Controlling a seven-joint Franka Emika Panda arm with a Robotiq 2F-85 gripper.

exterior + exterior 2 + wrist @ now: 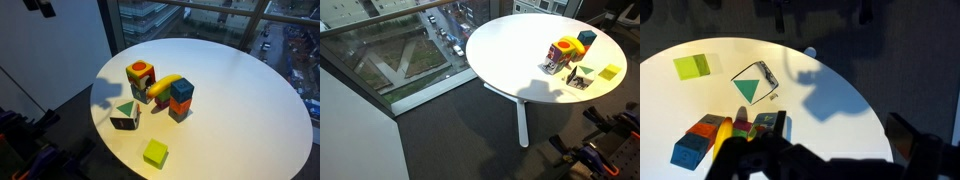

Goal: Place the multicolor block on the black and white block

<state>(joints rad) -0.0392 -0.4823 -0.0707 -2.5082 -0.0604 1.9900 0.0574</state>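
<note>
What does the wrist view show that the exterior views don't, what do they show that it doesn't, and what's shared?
Wrist view only: the tool up close, a dark silhouette along the bottom edge. Exterior views only: the window with the city outside, the table's pedestal leg, and the red ring on the multicolor block. Shared: the white table, lime block, green-triangle cube and teal block.

No legible text, labels or numbers.
</note>
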